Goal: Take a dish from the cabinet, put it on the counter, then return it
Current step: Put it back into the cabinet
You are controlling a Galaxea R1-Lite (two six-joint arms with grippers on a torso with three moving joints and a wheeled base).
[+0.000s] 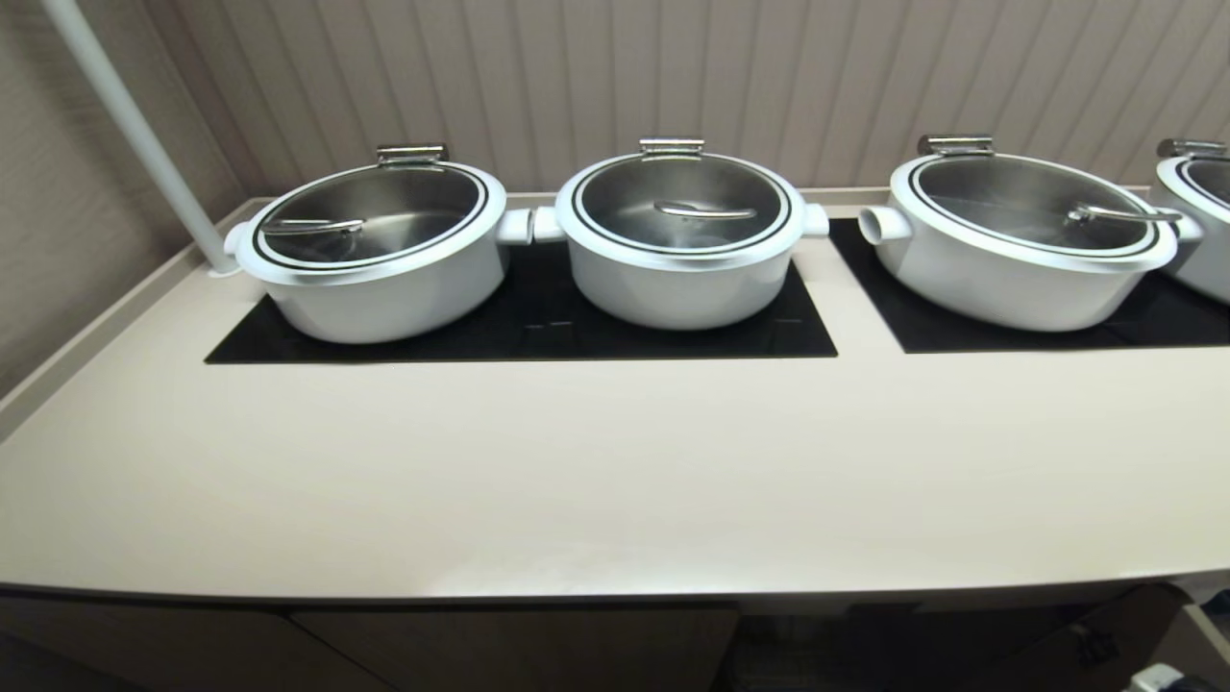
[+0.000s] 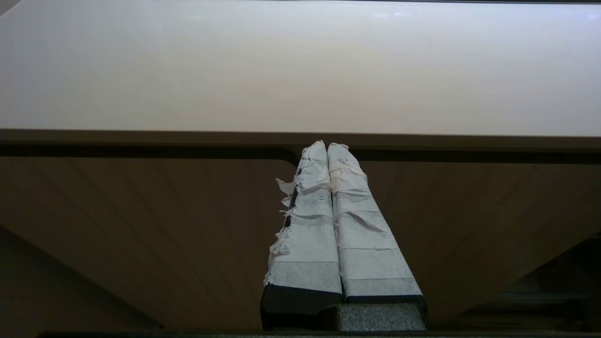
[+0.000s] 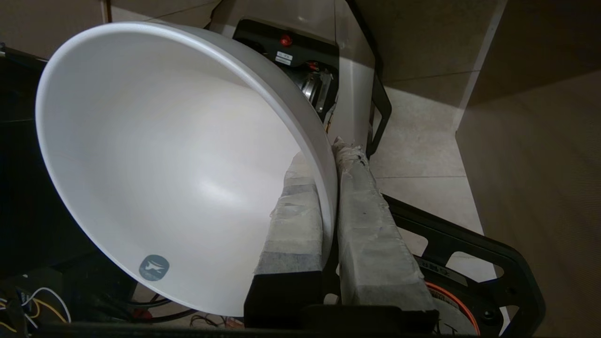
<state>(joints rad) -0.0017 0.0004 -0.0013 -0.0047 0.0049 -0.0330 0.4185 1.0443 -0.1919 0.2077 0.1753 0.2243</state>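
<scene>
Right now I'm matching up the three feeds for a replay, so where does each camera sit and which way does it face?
Head view: high on the robot, facing forward and down over the counter and the white pots; no arm shows.
Left wrist view: behind the left gripper, facing the counter's front edge and the cabinet door; its taped fingers are shut.
Right wrist view: behind the right gripper, angled down at the floor; its fingers pinch the dish by the rim.
Shared: head and left wrist views both show the counter.

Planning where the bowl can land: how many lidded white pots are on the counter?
4 in a row along the back: left pot, middle pot, right pot, and a fourth pot cut by the frame edge; more may sit beyond.
</scene>
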